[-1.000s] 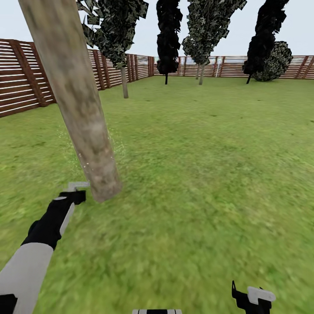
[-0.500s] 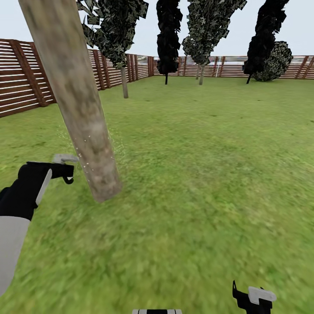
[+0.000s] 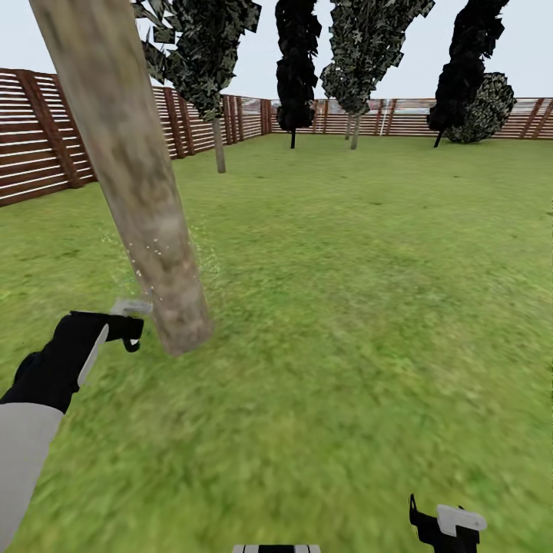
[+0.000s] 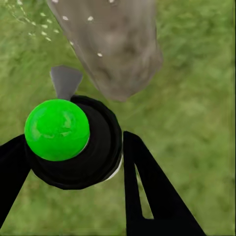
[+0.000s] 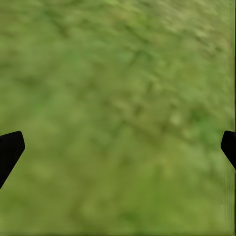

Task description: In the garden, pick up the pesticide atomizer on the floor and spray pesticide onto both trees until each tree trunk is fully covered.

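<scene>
A thick pale grey-brown tree trunk point(image 3: 138, 192) leans up from the lawn at the left, its base in the grass. White droplets speckle its lower part point(image 4: 113, 44). My left gripper point(image 3: 132, 332) is just left of the trunk's base, shut on the pesticide atomizer point(image 4: 59, 130). The atomizer has a black body, a bright green round cap and a grey nozzle point(image 4: 64, 81) that points at the trunk. It hardly shows in the head view. My right gripper point(image 3: 444, 526) hangs low at the right, open over bare grass point(image 5: 118, 123).
A brown slat fence point(image 3: 46, 138) rings the lawn. Further trees stand far back: one with a pale slim trunk point(image 3: 220, 146) by the left fence, another point(image 3: 355, 130) at the back, and near-black ones point(image 3: 293, 69) beside them. Open grass lies ahead and to the right.
My left gripper with the atomizer swung up and to the left, away from the trunk's base, then came back down and a little right. The right arm has not moved.
</scene>
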Available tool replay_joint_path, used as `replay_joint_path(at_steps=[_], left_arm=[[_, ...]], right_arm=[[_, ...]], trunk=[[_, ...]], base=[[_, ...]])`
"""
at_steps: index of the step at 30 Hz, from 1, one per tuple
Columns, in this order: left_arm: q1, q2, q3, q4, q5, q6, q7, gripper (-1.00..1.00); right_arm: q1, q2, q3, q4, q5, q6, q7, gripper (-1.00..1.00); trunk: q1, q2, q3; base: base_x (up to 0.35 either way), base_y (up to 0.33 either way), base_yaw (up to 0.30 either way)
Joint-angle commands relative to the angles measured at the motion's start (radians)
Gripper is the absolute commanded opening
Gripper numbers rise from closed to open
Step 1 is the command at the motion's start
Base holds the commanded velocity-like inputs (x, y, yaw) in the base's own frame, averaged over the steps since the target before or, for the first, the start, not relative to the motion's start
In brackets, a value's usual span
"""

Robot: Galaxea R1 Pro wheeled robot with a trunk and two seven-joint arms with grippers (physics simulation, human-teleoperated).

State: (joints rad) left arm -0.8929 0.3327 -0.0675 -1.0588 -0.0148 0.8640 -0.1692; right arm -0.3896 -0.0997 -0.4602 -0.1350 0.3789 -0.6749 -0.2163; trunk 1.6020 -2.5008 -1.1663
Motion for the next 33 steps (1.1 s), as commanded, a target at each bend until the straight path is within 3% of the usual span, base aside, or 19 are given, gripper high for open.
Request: replay_joint_path(at_steps=[1,2,5,8,9,11,15,16,18,23,26,28,30,32,33], left_arm=[[0.01,-0.019,0.002,0.002,-0.007,-0.002,0.012,-1.0],[0.015,-0.039,0.005,0.002,-0.006,-0.003,0.038,-1.0],[0.018,-0.051,0.011,0.003,-0.002,-0.001,0.098,-1.0],[0.02,-0.047,0.127,0.006,-0.005,-0.003,0.109,-1.0],[0.02,-0.043,0.151,0.019,-0.007,-0.005,0.109,-1.0],[0.021,-0.041,0.164,0.048,-0.019,-0.006,0.111,-1.0],[0.02,-0.056,0.162,0.061,-0.068,-0.006,0.12,-1.0],[0.02,-0.074,0.161,0.061,-0.074,-0.006,0.139,-1.0],[0.019,-0.082,0.161,0.061,-0.075,-0.005,0.17,-1.0],[0.02,-0.085,0.16,0.061,-0.072,-0.005,0.181,-1.0],[0.02,-0.142,0.158,0.054,-0.074,-0.006,0.18,-1.0],[0.02,-0.153,0.159,0.051,-0.075,-0.006,0.18,-1.0],[0.02,-0.15,0.159,0.051,-0.077,-0.006,0.18,-1.0],[0.021,-0.13,0.167,0.06,-0.08,-0.006,0.183,-1.0],[0.021,-0.1,0.169,0.063,-0.08,-0.006,0.187,-1.0]], right_arm=[[0.0,0.0,0.0,0.0,0.0,0.0,0.0,1.0],[0.0,0.0,0.0,0.0,0.0,0.0,0.0,1.0],[0.0,0.0,0.0,0.0,0.0,0.0,0.0,1.0],[0.0,0.002,0.0,0.0,0.0,0.0,0.0,1.0],[0.0,0.003,0.0,0.0,0.0,0.0,0.0,1.0],[0.0,0.003,0.0,0.0,0.0,0.0,0.0,1.0],[0.0,0.003,0.0,0.0,0.0,0.0,0.0,1.0],[0.0,0.003,0.0,0.0,0.0,0.0,0.0,1.0],[0.0,0.003,0.0,0.0,0.0,0.0,0.0,1.0],[0.0,0.003,0.0,0.001,0.0,0.0,0.0,1.0],[0.0,0.003,0.0,0.001,0.0,0.0,0.0,1.0],[0.0,0.003,0.0,0.001,0.0,0.0,0.0,1.0],[0.0,0.003,0.0,0.001,0.0,0.0,0.0,1.0],[0.0,0.003,0.0,0.001,0.0,0.0,0.0,1.0],[0.0,0.003,0.0,0.002,0.0,0.0,0.0,1.0]], trunk=[[0.0,0.0,0.0],[0.0,0.0,0.0],[0.0,0.0,0.0],[0.0,0.0,0.0],[0.0,0.0,0.0],[0.0,0.0,0.0],[0.0,0.0,0.0],[0.0,0.0,0.0],[0.0,0.0,0.0],[0.0,0.0,0.0],[0.0,0.0,0.0],[0.0,0.0,0.0],[0.0,0.0,0.0],[0.0,0.0,0.0],[0.0,0.0,0.0]], base=[[0.0,-0.235,0.0],[0.0,-0.255,0.0],[0.0,-0.265,0.0],[0.012,-0.269,0.11],[0.097,-0.269,0.246],[0.129,-0.264,0.264],[0.18,-0.241,0.277],[0.198,-0.231,0.278],[0.199,-0.231,0.276],[0.187,-0.233,0.116],[0.12,-0.254,0.005],[0.097,-0.263,0.0],[0.091,-0.264,0.0],[0.019,-0.27,0.0],[0.005,-0.273,0.0]])
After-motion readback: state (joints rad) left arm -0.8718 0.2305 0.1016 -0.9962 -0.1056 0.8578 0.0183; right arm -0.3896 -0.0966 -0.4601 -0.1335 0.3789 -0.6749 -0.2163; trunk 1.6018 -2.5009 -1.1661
